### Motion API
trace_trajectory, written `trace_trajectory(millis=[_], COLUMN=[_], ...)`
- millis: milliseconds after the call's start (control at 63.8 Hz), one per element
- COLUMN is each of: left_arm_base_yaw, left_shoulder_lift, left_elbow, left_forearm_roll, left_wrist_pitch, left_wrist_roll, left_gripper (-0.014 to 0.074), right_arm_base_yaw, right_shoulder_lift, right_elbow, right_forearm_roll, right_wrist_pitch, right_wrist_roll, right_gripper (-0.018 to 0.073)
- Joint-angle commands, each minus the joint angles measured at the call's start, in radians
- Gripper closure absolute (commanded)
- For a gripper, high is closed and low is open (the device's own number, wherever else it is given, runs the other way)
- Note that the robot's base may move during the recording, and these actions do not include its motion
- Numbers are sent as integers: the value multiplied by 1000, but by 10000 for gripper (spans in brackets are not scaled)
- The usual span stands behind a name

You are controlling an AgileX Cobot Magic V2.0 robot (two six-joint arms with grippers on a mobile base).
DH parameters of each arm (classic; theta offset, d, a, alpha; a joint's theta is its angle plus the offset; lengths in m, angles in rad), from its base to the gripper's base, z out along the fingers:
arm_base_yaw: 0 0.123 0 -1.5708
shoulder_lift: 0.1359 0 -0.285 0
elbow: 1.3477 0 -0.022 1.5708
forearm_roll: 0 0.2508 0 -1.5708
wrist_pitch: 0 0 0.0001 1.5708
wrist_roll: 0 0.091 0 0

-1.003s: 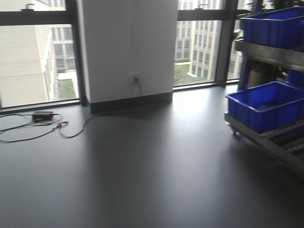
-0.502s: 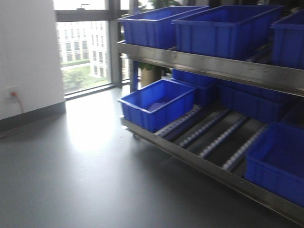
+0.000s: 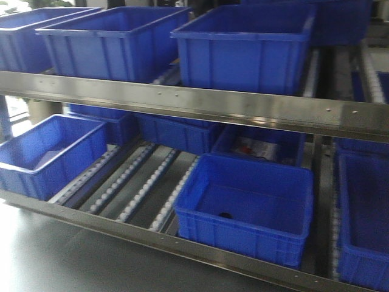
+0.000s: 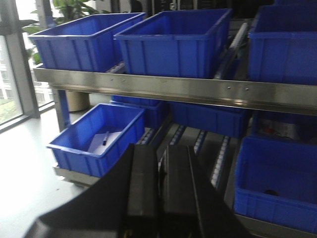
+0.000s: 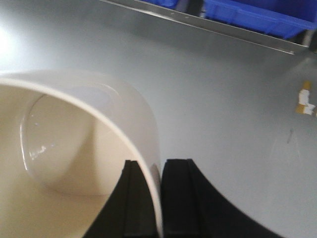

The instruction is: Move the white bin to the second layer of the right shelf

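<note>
The left gripper (image 4: 161, 148) points at the shelf (image 3: 200, 103), and its two black fingers (image 4: 143, 183) are pressed almost together. On the shelf's low level, the left blue crate (image 4: 79, 148) has a sheet of paper and a dark pen-like thing in it. Beside it run lines of little white rollers (image 3: 143, 185). Then comes the middle blue crate (image 3: 246, 207). The top blue crates (image 3: 243, 52) stand in a row on the level above, behind a shiny rail. The right gripper (image 5: 157, 166) pinches the wall of the white bin (image 5: 64, 148), one finger inside and one outside. The bin hangs over the grey floor (image 5: 223, 99), apart from the shelf.
</note>
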Motion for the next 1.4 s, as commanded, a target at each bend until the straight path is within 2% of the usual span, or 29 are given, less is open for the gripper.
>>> trace_trajectory(millis=[0,1379], left_arm_base_yaw=[-4,-4], left_shoulder_lift=[-13,-13], left_elbow=[37,37], left_forearm_roll=[-6,-6], left_wrist_pitch=[-84,-84], left_wrist_roll=[-3,-3], left_gripper=[512,512], right_arm_base_yaw=[1,1], right_shoulder_lift=[1,1], right_elbow=[-27,-27], right_forearm_roll=[1,1], right_wrist_pitch=[-58,-58], right_wrist_roll=[-5,-5], right_gripper=[502,502])
